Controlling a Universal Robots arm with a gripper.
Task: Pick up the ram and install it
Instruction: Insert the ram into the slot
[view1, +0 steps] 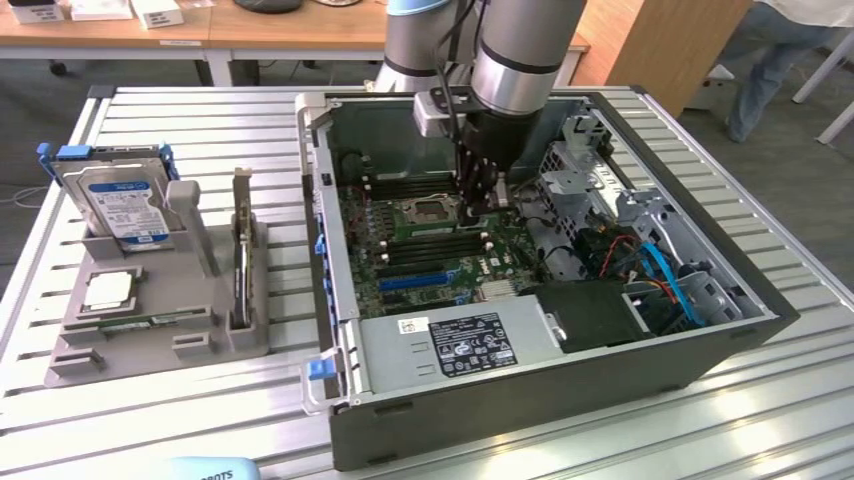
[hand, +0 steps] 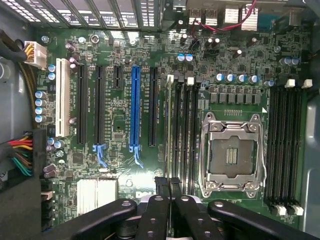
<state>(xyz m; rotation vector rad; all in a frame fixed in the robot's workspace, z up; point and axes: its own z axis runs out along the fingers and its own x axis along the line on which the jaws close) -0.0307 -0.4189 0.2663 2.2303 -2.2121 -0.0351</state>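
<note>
My gripper (view1: 478, 198) reaches down into the open computer case (view1: 534, 385), over the memory slots beside the empty processor socket (view1: 430, 210). In the wrist view its dark fingertips (hand: 169, 184) are pressed together on the near end of the ram (hand: 170, 130). The ram shows edge-on as a thin pale strip running along the slot farthest from the socket (hand: 232, 152) in the bank left of it. Whether the stick is fully seated in that slot I cannot tell. The neighbouring black slots (hand: 187, 130) stand empty.
On the exterior view's left, a grey holder (view1: 80, 360) carries a hard drive (view1: 120, 205), a square silver chip (view1: 107, 290), a flat green stick (view1: 140, 322) and an upright card (view1: 240, 270). Inside the case are the power supply (view1: 454, 345), cables (view1: 667, 275) and a drive cage (view1: 587, 170).
</note>
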